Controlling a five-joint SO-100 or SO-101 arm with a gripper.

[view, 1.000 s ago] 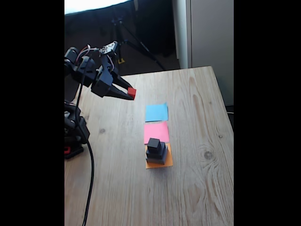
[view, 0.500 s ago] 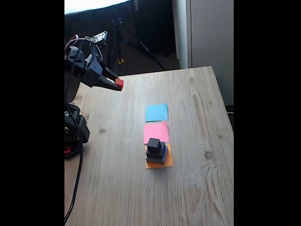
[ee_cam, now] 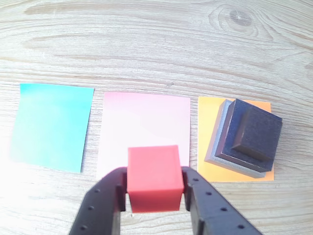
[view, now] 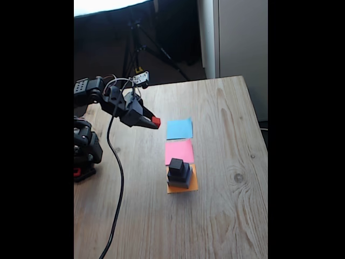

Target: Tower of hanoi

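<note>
The hand (ee_cam: 155,196) pinches the red cube (ee_cam: 155,178) at the wrist view's lower centre (above the pink paper (ee_cam: 145,128)); the dark blocks (ee_cam: 246,136) sit stacked at right.

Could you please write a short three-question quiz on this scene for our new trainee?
1. True or false: the gripper holds the red cube.
2. Which paper square does the stack of dark blocks stand on: A blue, B pink, C orange?
3. Fill in: in the wrist view, the pink square lies between the blue square and the ___ square.

Key: 1 true; 2 C, the orange square; 3 orange.
</note>
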